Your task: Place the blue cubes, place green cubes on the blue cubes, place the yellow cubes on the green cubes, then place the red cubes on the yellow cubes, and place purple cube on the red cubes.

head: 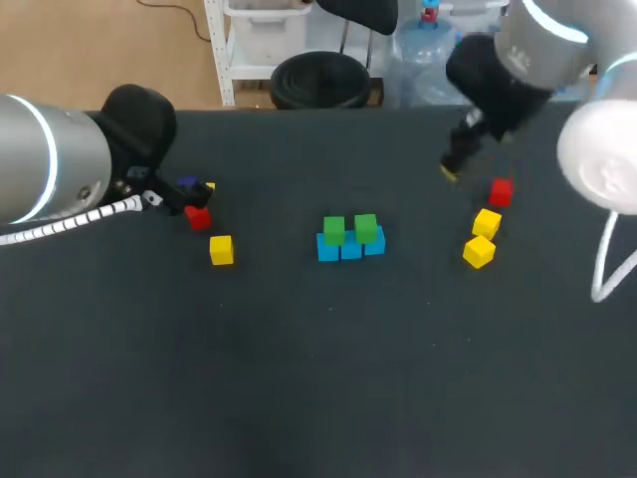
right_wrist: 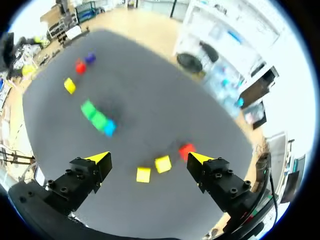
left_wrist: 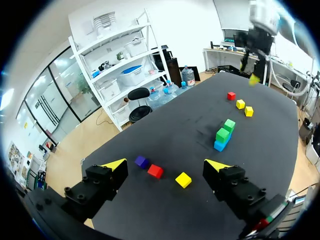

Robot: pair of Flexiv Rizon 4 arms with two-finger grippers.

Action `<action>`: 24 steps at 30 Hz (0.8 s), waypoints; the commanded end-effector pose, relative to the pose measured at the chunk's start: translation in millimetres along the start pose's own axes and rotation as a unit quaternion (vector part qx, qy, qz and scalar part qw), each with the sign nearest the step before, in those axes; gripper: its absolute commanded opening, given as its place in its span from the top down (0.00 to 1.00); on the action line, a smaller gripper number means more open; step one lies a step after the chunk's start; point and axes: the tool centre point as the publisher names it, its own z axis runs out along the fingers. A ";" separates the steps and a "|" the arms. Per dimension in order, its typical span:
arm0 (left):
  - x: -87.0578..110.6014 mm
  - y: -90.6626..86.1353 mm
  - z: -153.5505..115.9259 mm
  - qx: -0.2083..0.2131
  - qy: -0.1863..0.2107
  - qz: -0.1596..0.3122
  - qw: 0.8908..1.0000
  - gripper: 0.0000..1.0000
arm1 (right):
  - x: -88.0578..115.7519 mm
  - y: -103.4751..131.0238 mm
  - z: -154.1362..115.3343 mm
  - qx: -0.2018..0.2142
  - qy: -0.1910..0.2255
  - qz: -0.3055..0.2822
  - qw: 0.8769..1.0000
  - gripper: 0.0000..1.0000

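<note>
A row of blue cubes (head: 349, 247) sits mid-table with two green cubes (head: 349, 229) on top of it. On the left lie a yellow cube (head: 221, 250), a red cube (head: 197, 216) and a purple cube (head: 186, 185). My left gripper (left_wrist: 166, 165) hangs open above these, holding nothing. On the right are a red cube (head: 501, 191) and two yellow cubes (head: 487, 222) (head: 479, 251). My right gripper (right_wrist: 150, 157) is open and empty, raised over the table just left of that red cube (right_wrist: 186, 150).
The dark table (head: 318, 378) has a wide bare stretch in front of the stack. My right arm (left_wrist: 257, 40) shows at the far end of the table in the left wrist view.
</note>
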 end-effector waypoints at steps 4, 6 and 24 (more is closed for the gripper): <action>0.7 -0.7 0.7 -0.002 -0.002 -0.001 1.000 0.00 | 9.2 4.1 -24.1 0.012 -0.036 0.000 0.999 0.00; 0.7 -0.7 0.7 -0.002 -0.002 -0.001 1.000 0.00 | 9.2 4.1 -24.1 0.012 -0.036 0.000 0.999 0.00; 0.7 -0.7 0.7 -0.002 -0.002 -0.001 1.000 0.00 | 43.6 18.0 18.6 -0.006 0.026 -0.001 1.000 0.00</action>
